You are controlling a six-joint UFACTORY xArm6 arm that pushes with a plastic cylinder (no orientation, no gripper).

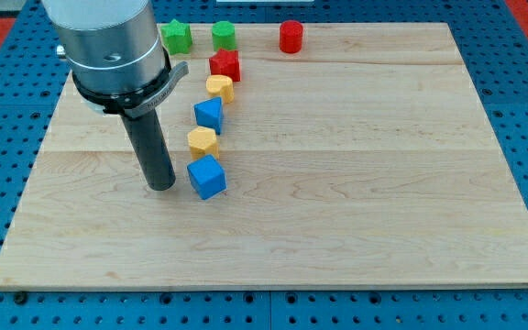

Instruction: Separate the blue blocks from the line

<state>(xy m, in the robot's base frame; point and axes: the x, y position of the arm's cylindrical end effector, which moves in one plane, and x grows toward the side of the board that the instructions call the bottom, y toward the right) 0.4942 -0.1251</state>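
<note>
My tabletop (356, 183) is pale, smooth wood with visible grain. My rod (154, 151) looks matt dark; its collar (108, 41) is brushed metal. The blue cube (206, 177) looks smooth.

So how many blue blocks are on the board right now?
2. One blue block sits at the line's bottom end, just to the view's right of my tip. The other blue block is higher in the line, between two yellow blocks. None seems hidden.
</note>
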